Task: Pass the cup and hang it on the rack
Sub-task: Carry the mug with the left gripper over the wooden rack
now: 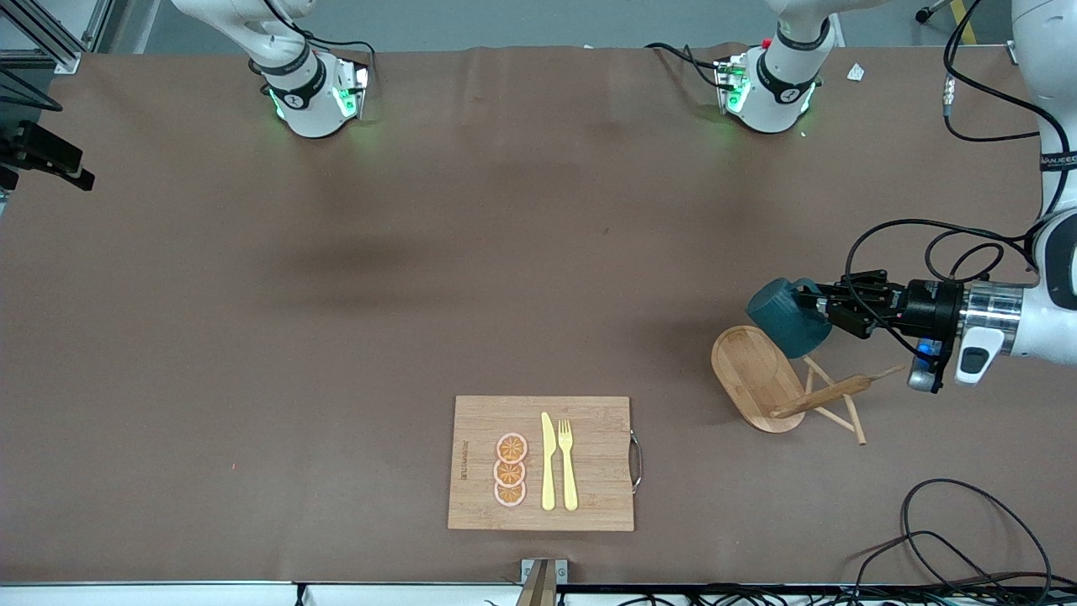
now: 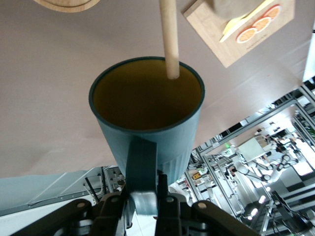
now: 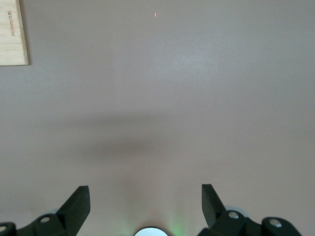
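- Your small dark teal cylindrical cup (image 1: 789,316) with the yellowish-brown inside is up in the air, tipped on its side, over the oval base of the light wooden mug-tree rack (image 1: 757,377) at the left arm's end of the surface (image 1: 336,337).
- The left claw (image 1: 818,305) has it: fingers closed tight on the cup's loop handle (image 2: 141,169), and in the left wrist view the grip looks centred on the strap.
- That same wrist view shows a wooden dowel (image 2: 169,39) of the rack crossing the cup's open mouth. I can't tell whether its tip is inside the rim or just in front of it.
- Watch the rack: it appears to be standing upright, base flat on the surface, post and thin pegs rising from it. Judge that before you commit.
- For the hang, I'd say line the handle loop, not the mouth, up with a peg, move slowly along the peg's axis, and release only once the loop sits well down it.
- The right claw (image 3: 146,204) waits with fingers spread wide and nothing in them, over bare surface.
- Nearer the front camera lies the rectangular bamboo cutting board (image 1: 541,463) with orange slices (image 1: 510,469), a yellow knife (image 1: 548,461) and a fork (image 1: 568,463); it is well apart, so no worry there.
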Available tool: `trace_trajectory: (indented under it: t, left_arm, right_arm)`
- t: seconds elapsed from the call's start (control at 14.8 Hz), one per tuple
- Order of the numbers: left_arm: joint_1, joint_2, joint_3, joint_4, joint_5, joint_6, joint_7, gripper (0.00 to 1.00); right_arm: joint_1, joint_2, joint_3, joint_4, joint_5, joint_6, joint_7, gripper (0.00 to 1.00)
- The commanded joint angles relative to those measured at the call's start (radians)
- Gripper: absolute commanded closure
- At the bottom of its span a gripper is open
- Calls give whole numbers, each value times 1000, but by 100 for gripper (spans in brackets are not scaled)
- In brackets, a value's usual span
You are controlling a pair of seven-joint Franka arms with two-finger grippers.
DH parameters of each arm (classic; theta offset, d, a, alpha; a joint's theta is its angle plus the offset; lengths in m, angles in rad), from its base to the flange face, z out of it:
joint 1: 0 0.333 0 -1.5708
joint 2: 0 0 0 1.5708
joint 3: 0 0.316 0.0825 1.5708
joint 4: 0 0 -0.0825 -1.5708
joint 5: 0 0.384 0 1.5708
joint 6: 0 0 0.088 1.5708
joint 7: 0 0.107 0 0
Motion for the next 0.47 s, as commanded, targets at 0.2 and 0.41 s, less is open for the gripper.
trace_trajectory:
  t: [0.2,0.41]
  left_arm:
    - [39,30,-3,4,-68,-4,89,99]
    - [61,47,-3,4,-70,-4,134,99]
  right_arm:
    - [-14,-26,6,-27,11,-9,4,0]
    - [-29,-26,4,-27,39,-15,4,0]
